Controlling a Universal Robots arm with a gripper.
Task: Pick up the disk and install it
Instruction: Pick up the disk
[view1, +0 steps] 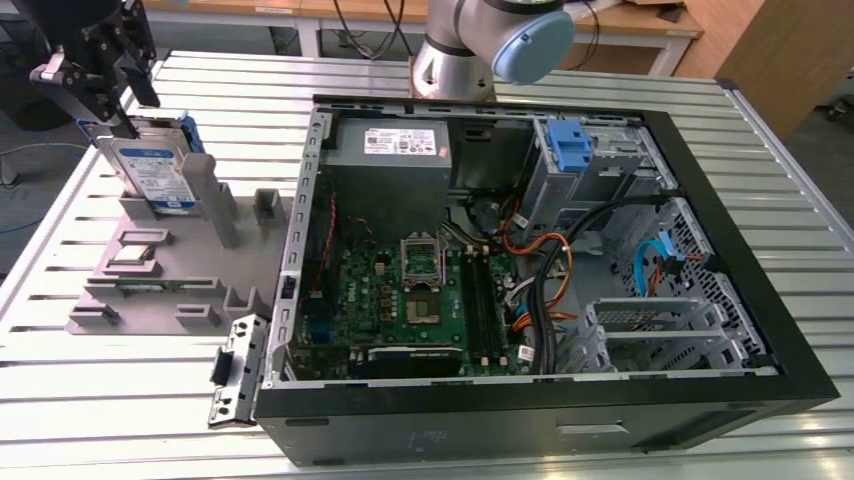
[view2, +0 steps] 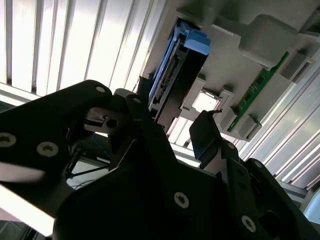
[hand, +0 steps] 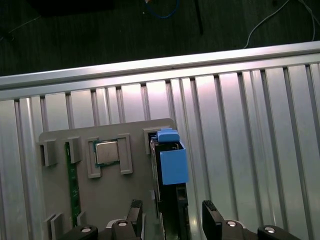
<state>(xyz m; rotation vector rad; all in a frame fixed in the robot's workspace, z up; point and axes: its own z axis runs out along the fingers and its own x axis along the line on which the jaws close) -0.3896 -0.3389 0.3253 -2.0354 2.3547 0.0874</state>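
Disk, blue-white-labelled, upright between spread gripper jaws.

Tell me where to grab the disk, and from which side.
Best to grip the disk across its two broad flat faces, near the top edge, coming straight down from above. It stands on edge in a slot of the grey holder, so only its upper part is free. In the first wrist view the open gripper straddles it that way.

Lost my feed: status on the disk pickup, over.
Gripper open, straddling the disk. It stands upright in grey holder, not yet lifted. Nothing wedged between.
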